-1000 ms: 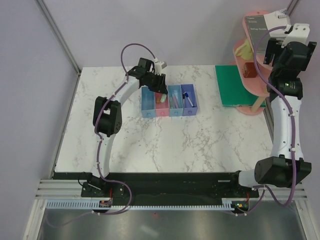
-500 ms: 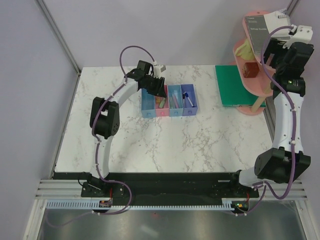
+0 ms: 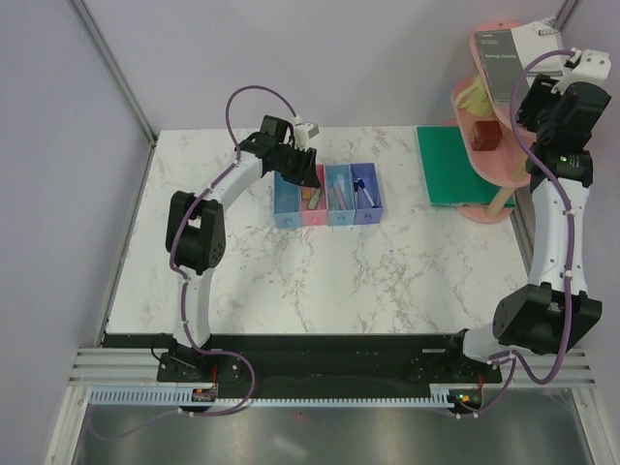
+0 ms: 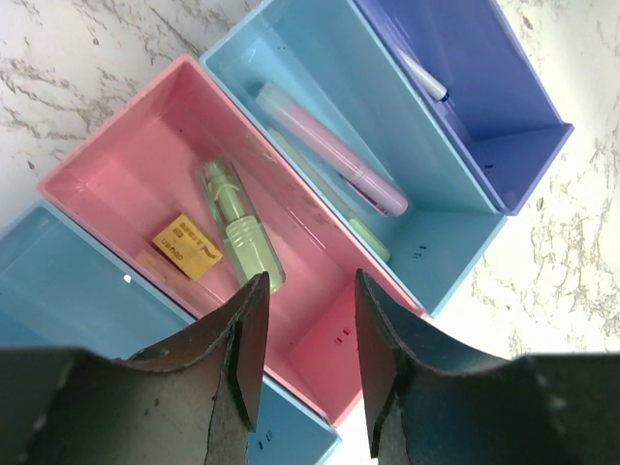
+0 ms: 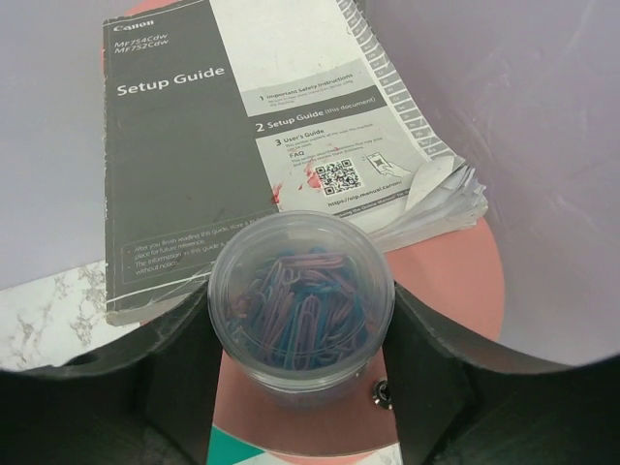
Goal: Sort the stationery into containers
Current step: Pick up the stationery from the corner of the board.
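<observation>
Four joined bins (image 3: 289,215) sit mid-table, the pink bin (image 4: 107,184) holding one green marker (image 4: 242,237) and one tan block (image 4: 186,247) beneath the empty, spread-open left gripper (image 4: 310,291), while the right gripper (image 5: 302,320) clamps one clear tub of paper clips (image 5: 300,291) above the pink shelf (image 5: 455,281).

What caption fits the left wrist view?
Open left gripper above pink plastic bin holding a pastel green marker and tan block.

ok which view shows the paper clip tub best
Right wrist view: the clear tub of paper clips sits mid-picture between the right gripper's fingers, with the clips plain inside. In the top external view it cannot be made out behind that gripper. The left wrist view shows the bins, not the tub.
</observation>
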Tool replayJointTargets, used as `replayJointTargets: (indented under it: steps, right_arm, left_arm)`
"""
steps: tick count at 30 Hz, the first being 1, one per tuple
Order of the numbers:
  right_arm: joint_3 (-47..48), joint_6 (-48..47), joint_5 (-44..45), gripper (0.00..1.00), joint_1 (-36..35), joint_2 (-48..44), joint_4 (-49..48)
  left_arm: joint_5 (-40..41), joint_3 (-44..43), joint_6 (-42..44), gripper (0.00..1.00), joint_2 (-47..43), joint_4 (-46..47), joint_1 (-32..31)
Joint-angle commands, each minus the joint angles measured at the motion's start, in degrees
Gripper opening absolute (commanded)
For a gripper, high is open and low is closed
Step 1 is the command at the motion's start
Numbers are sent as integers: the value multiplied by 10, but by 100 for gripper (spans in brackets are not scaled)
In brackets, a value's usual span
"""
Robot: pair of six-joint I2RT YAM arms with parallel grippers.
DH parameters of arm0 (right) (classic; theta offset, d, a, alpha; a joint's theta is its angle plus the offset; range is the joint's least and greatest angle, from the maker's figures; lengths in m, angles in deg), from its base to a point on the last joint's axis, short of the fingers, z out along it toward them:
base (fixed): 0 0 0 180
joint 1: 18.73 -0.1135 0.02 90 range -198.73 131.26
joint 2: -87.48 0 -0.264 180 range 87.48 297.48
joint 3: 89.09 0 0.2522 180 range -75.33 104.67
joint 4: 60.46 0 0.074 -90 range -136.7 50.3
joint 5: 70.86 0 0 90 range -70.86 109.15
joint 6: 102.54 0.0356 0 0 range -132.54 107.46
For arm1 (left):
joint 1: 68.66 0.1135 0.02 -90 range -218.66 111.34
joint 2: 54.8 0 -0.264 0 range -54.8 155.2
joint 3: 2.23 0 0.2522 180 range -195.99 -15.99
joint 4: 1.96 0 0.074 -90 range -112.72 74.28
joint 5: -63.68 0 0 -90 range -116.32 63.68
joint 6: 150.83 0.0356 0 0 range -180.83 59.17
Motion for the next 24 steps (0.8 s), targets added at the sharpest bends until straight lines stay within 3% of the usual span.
replayJointTargets:
  steps: [1,4,10,18,24]
  right_arm:
    - [-9,5,-4,54,3,-15,-23]
    - [-13,5,-2,34,3,-19,-23]
    - [-9,-1,-8,11,3,-36,-18]
    - [-1,-26,-31,2,3,-73,6]
    - [3,-30,-116,2,3,-114,58]
  left_arm:
    - [6,13,23,47,-47,15,1]
    - [3,22,26,47,-59,15,1]
    - [-3,52,30,47,-96,14,1]
    - [-7,108,51,47,-167,0,2]
    - [-66,167,64,63,-220,-5,2]
